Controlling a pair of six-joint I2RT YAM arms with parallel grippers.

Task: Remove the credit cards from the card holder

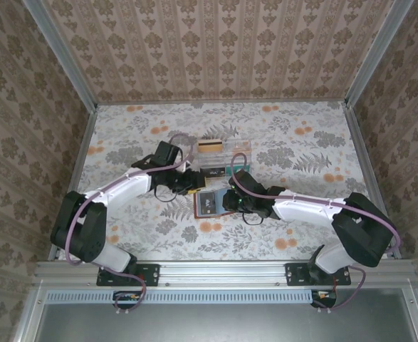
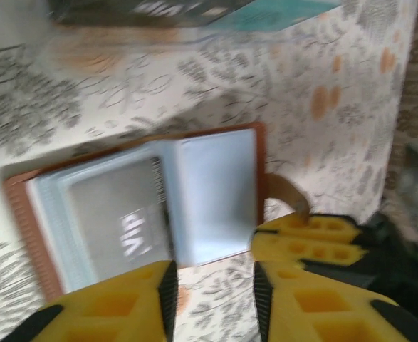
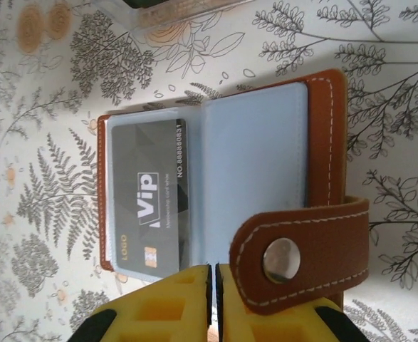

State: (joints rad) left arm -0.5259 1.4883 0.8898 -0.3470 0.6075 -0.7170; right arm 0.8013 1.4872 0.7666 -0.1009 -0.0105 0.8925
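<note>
Far left, the white left arm [image 1: 116,191] reaches in. The left gripper [image 2: 212,274] sits low over the floral-print table [image 1: 123,142] with its yellow jaws apart and nothing between them.

Just right of it is the small reddish-brown leather-look card holder [image 3: 255,149]. It's lying open and flat on the table between the two arms, blue-grey lining up. A dark grey Vip card [image 3: 148,206] is tucked in its left pocket. Its brown strap [image 3: 301,253] with a round metal snap [image 3: 280,259] curls over one corner.

Just behind it there's a clear plastic compartment box [image 1: 219,162] with a few cards in it.

Then comes the right gripper [image 3: 213,274], right at the holder's edge beside that strap. Its jaws are pressed together with only a thin slit left. Can't tell if they've caught anything.
</note>
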